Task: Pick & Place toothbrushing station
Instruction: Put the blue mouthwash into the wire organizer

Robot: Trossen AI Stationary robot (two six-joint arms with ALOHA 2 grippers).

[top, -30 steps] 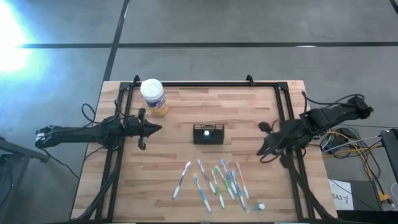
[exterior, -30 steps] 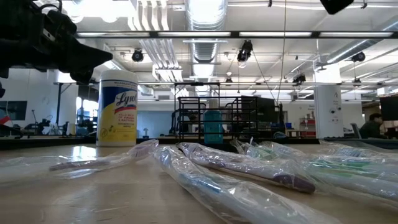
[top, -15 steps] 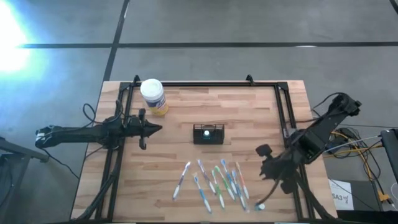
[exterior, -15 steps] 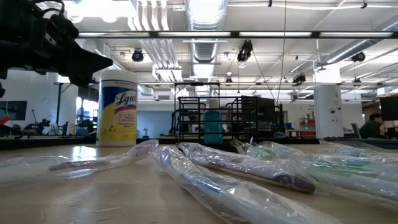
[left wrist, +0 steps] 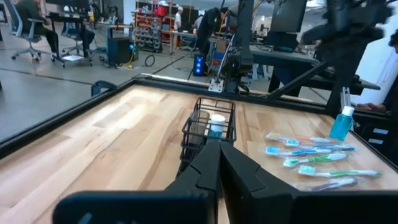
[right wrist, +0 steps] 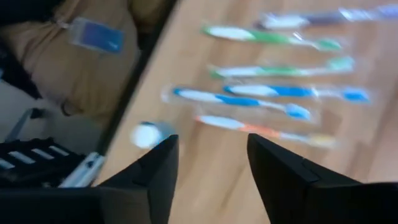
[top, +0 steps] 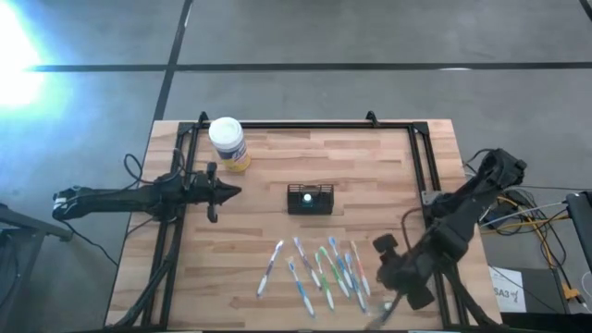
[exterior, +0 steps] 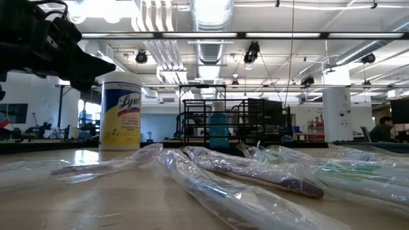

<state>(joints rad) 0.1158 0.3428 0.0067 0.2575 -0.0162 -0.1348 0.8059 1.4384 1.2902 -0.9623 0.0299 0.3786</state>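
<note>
hovering right gripper [top: 393, 268] fingers apart nr toothbrushes [top: 319, 268]; left gripper [top: 222, 191] closed.

White-lidded canister [exterior: 121, 110]: yellow label, white script on blue band, "Lyso" readable, remainder hidden round curve. Other legible text: "SA3" on white paper at right.

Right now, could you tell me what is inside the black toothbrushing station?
Inside the toothbrushing station sits a small container with a light cap. The station's bars hide its lower part.
</note>
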